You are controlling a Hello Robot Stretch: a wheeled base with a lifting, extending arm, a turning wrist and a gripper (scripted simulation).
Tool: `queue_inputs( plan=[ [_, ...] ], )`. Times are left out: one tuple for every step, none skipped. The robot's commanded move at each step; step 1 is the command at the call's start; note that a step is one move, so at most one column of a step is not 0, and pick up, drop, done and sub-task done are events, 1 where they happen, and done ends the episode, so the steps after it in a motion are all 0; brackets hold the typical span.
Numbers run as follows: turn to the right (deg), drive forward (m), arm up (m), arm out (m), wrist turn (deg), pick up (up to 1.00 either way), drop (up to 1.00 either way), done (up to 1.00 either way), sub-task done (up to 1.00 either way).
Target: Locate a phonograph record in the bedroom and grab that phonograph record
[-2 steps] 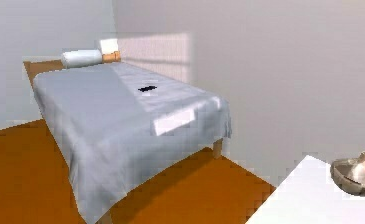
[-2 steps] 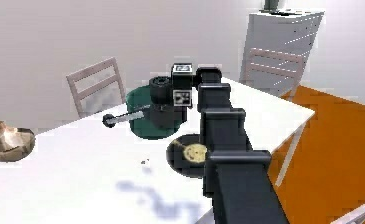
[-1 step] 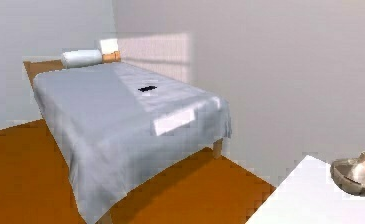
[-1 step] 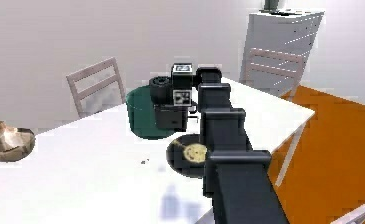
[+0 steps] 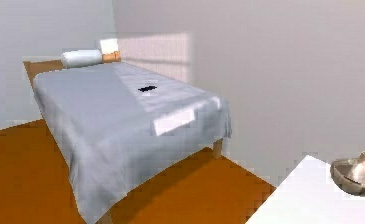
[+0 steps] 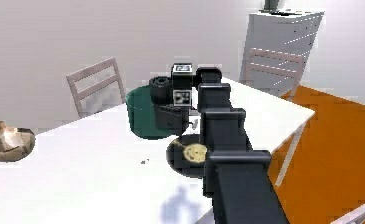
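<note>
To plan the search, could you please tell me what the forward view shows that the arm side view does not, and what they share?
Forward view: a grey-covered bed with a white pillow and a small dark thing on it.
Arm side view: the arm, a black phonograph record with a yellow label on the table, a dark green container, a white chair and a white dresser.
Both: the white table, the bowl and the orange floor.
</note>
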Motion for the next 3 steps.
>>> queue_inputs(
  plan=[
    [0.0, 0.0, -0.02, 0.0, 0.0, 0.0, 0.0, 0.0, 0.0],
    [0.0, 0.0, -0.32, 0.0, 0.0, 0.0, 0.0, 0.0, 0.0],
    [0.0, 0.0, 0.0, 0.0, 0.0, 1.0, 0.0, 0.0, 0.0]
  ],
)
